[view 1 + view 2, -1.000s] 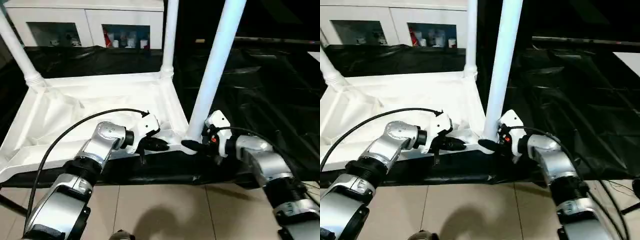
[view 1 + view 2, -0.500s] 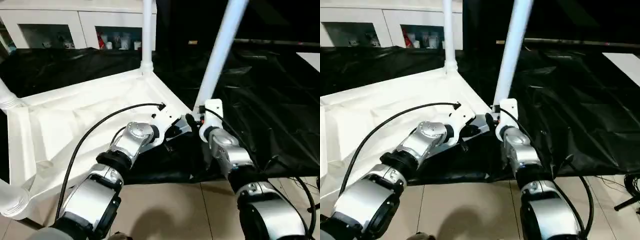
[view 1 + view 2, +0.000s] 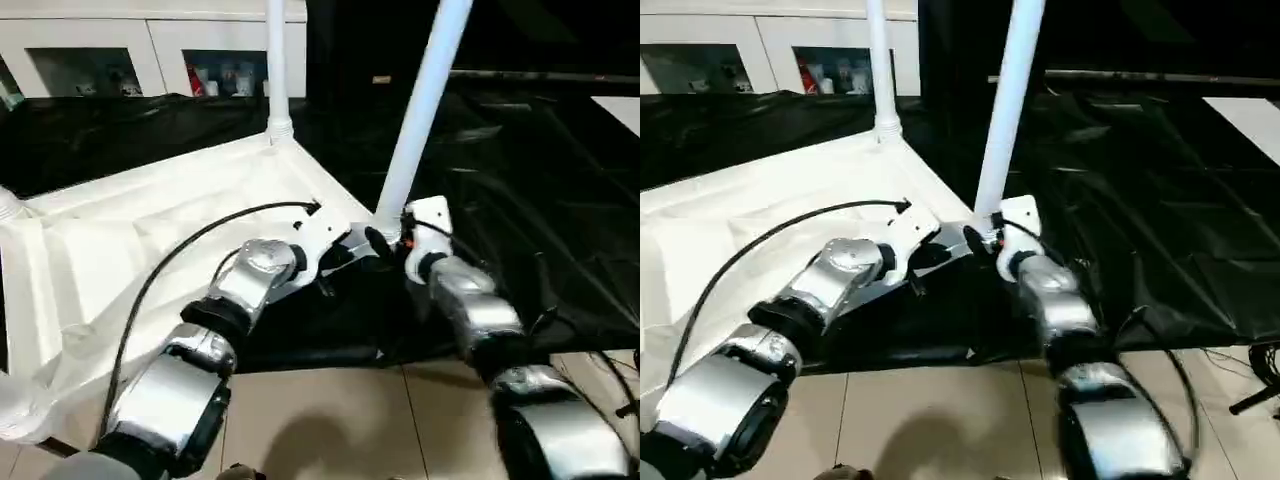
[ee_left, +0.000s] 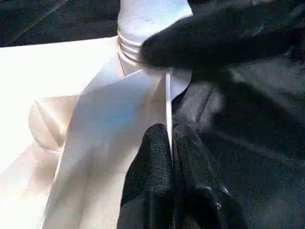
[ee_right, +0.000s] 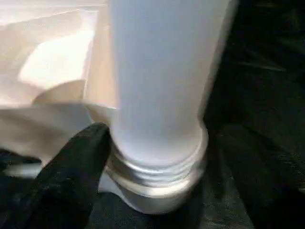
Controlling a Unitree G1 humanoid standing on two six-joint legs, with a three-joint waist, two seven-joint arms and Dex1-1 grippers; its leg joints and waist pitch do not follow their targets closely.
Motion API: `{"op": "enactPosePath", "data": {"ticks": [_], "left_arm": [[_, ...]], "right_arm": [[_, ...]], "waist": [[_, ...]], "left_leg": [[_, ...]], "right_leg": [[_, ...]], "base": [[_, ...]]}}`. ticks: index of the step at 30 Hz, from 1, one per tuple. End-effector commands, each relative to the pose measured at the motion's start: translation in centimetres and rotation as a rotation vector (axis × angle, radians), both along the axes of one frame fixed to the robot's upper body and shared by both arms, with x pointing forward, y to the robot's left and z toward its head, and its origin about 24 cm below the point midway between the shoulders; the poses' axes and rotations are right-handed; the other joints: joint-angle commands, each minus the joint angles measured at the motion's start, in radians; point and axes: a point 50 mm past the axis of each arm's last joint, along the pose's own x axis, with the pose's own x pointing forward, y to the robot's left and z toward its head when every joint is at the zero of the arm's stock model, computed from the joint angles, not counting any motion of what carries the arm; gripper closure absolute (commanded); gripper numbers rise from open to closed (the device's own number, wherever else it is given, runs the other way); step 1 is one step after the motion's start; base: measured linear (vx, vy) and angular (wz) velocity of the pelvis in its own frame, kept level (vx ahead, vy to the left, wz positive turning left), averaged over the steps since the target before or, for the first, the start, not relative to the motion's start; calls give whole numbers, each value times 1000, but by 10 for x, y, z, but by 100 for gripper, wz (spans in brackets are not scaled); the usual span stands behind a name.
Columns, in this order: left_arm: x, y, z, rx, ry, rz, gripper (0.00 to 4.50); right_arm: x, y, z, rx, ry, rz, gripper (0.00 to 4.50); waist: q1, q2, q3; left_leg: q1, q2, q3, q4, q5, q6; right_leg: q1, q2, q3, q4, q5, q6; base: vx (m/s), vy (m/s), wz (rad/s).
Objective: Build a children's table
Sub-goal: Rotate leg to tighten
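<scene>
Tabletop turned, leg between right end effector fingers

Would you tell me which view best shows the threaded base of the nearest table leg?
The right wrist view: the leg base shows up close. The left wrist view catches it behind a black finger; the eye views show it small.

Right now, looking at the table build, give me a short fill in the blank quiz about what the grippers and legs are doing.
1. The left gripper is shut on the tabletop's thin ____.
2. The near leg stands in a ____ socket.
3. The cloth under the tabletop is ____.

Missing words: edge; corner; black
</scene>
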Motion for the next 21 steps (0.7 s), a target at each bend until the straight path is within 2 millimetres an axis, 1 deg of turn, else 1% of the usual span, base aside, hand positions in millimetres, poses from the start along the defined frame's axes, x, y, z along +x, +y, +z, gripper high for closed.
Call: {"op": "enactPosePath", "data": {"ticks": [1,2,3,4,5,6,7,8,10,11,12,13,16,18,21], "left_arm": [[-6,6,-1,-30,-10,-93,450],[-8,7,-1,-34,-7,-120,450],[-13,10,-1,-42,5,-178,450],[-15,11,-1,-47,12,-208,450],[-17,12,0,-46,19,-238,450],[-20,15,0,-35,29,-276,450],[-20,15,0,-35,29,-276,450],[-22,17,-1,-22,38,-308,450],[-25,19,0,-9,54,-350,450],[-27,20,0,-12,62,-371,450],[-30,21,2,-22,76,-402,450],[-31,21,3,-29,85,-418,450],[-34,22,4,-32,98,-437,450],[-35,23,2,-29,107,-440,450],[-35,24,2,-28,110,-442,450]], "right_arm": [[-6,-8,5,-21,-7,123,43],[-9,-11,6,-29,-3,159,43],[-15,-17,6,-49,6,235,43],[-19,-20,7,-60,12,274,43],[-22,-23,6,-63,24,315,43],[-26,-26,6,-94,30,357,43],[-26,-26,6,-94,30,357,43],[-28,-29,6,-116,35,383,43],[-31,-33,6,-118,45,421,43],[-32,-34,7,-114,48,436,43],[-35,-35,10,-99,56,465,43],[-36,-34,12,-88,63,489,43],[-38,-31,12,-86,82,531,43],[-37,-27,9,-98,93,547,43],[-36,-24,9,-80,94,553,43]], "waist": [[7,-12,-70],[7,-11,-70],[8,-11,-69],[10,-11,-68],[12,-6,-69],[10,-8,-68],[13,-7,-68],[11,-8,-67],[13,-6,-66],[15,-6,-66],[20,-11,-65],[21,-11,-65],[27,-7,-66],[27,-7,-66],[27,-9,-67]], "left_leg": [[17,25,-16,-57,-222,72],[18,26,-15,-56,-222,72],[18,26,-16,-57,-226,75],[17,29,-15,-57,-223,73],[19,29,-15,-57,-228,69],[19,30,-14,-58,-240,63],[21,31,-15,-59,-249,58],[21,32,-14,-60,-263,50],[24,32,-14,-61,-281,41],[24,33,-16,-62,-287,38],[23,35,-16,-63,-282,40],[21,35,-16,-63,-277,43],[23,35,-14,-62,-266,41],[24,35,-15,-62,-266,31],[23,34,-15,-62,-267,26]], "right_leg": [[52,-50,31,-74,-118,-227],[51,-49,31,-73,-120,-228],[52,-48,30,-74,-126,-229],[51,-50,31,-73,-131,-233],[50,-49,30,-72,-137,-237],[48,-48,30,-73,-150,-241],[47,-49,29,-74,-162,-241],[45,-50,30,-74,-175,-245],[40,-50,31,-77,-201,-242],[42,-52,31,-77,-209,-240],[44,-53,32,-75,-214,-235],[44,-52,32,-75,-212,-235],[40,-51,32,-73,-199,-239],[39,-52,32,-73,-200,-236],[40,-52,32,-73,-198,-233]], "base": [[0,0,0],[0,0,0],[0,0,0],[0,0,0],[0,0,0],[0,0,0],[0,0,0],[0,0,0],[0,0,0],[0,0,0],[0,0,0],[0,0,0],[0,0,0],[0,0,0],[0,0,0]]}}
